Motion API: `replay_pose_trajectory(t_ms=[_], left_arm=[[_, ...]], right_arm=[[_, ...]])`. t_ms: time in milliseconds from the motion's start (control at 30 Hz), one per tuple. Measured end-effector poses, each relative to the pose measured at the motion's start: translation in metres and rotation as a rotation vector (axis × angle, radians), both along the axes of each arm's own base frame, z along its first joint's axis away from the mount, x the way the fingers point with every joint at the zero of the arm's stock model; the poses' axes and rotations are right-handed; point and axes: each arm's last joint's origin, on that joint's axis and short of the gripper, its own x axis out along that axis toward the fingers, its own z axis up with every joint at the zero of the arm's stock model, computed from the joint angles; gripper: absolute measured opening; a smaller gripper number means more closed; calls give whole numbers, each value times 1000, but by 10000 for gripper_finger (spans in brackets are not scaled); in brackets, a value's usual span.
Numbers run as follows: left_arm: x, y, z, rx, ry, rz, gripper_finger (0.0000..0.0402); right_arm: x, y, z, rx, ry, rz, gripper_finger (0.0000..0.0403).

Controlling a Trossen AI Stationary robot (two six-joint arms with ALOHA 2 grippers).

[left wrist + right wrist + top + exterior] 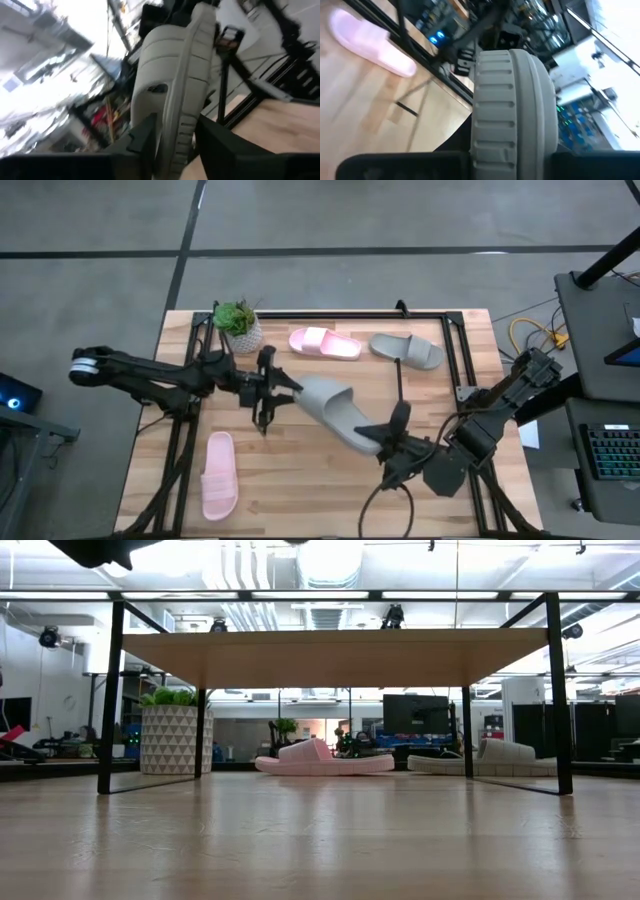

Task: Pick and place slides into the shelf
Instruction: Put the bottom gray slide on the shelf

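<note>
Grey sandal [335, 412] hangs mid-table between both grippers, long axis 10-to-4 o'clock. Left gripper [272, 392] straddles its 10 o'clock end, fingers loosely around the edge; right gripper [393, 442] pinches the 4 o'clock end. Shelf [455, 340] lies at 12.

grey slide [512, 110]: soft matt foam, ribbed sole
pink slides [324, 343]: smooth matt foam
shelf [335, 652]: thin black metal rods, light wooden board
table [300, 470]: pale wood, visible grain
</note>
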Motion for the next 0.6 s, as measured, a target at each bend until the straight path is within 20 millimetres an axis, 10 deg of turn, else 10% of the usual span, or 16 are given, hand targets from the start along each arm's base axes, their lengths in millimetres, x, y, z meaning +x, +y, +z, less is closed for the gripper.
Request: replay_pose_trajectory(t_ms=[600], left_arm=[[-5, -9, 1, 90, 107, 155, 211]], right_arm=[[20, -45, -23, 18, 50, -259, 46]])
